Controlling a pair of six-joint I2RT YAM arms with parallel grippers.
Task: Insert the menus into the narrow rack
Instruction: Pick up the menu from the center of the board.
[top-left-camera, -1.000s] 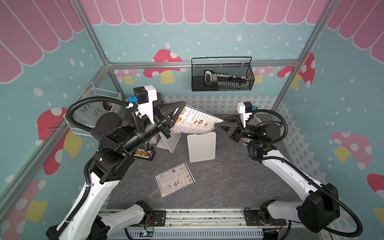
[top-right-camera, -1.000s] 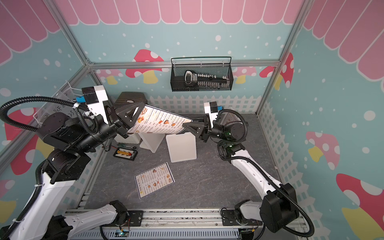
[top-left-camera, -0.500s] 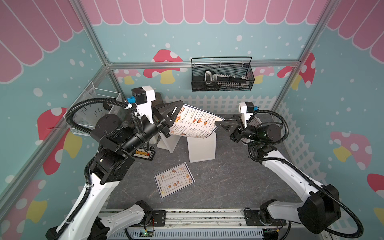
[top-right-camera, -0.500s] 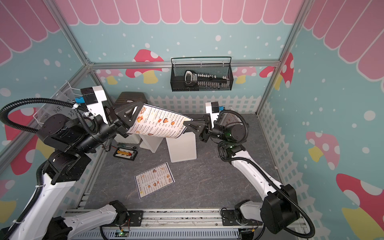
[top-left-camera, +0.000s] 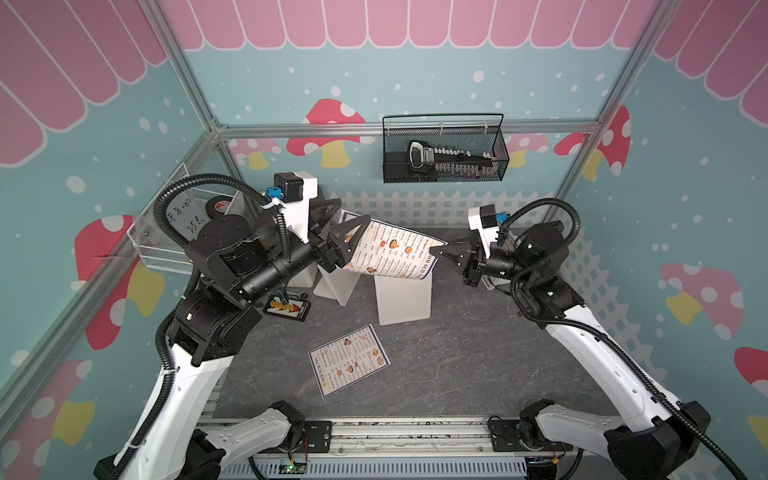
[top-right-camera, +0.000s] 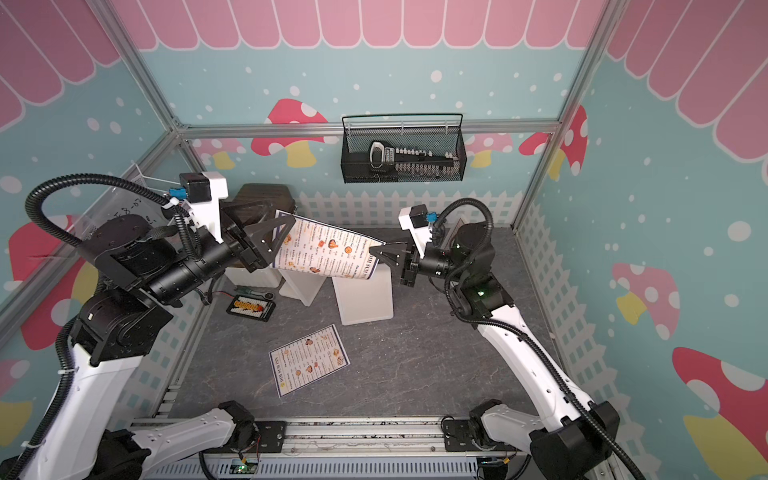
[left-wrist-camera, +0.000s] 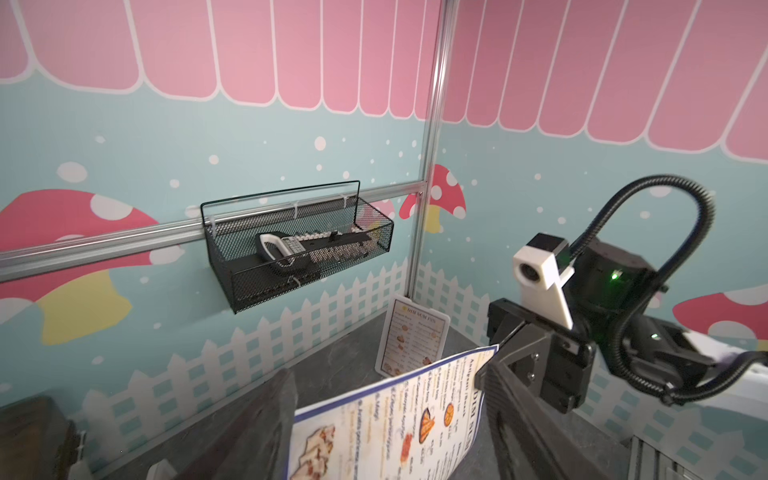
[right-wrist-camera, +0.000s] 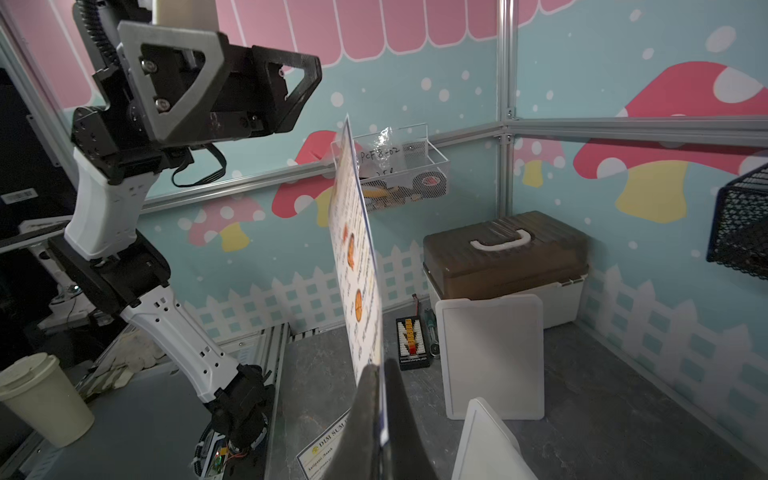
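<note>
One menu (top-left-camera: 390, 253) hangs in the air at the back of the table, seen edge-on in the right wrist view (right-wrist-camera: 357, 266). My right gripper (top-left-camera: 432, 250) is shut on its heading end (right-wrist-camera: 380, 374). My left gripper (top-left-camera: 349, 220) is open, with its fingers spread on either side of the menu's other end (left-wrist-camera: 386, 386). A white upright narrow rack (top-left-camera: 401, 297) stands right under the held menu. A second menu (top-left-camera: 348, 359) lies flat on the dark table in front. A third menu (left-wrist-camera: 413, 336) stands upright by the back fence.
Left of the rack leans a second white stand (top-left-camera: 336, 286). Near the left arm lies a small black connector tray (top-left-camera: 286, 307). A brown-lidded box (right-wrist-camera: 503, 253) fills the back left corner. A black mesh basket (top-left-camera: 444, 153) and a clear bin (top-left-camera: 166, 232) hang on the walls.
My left gripper has gone from shut to open and released the menu. The right gripper has closed on the menu's far end, and the sheet now hangs lower over the rack.
</note>
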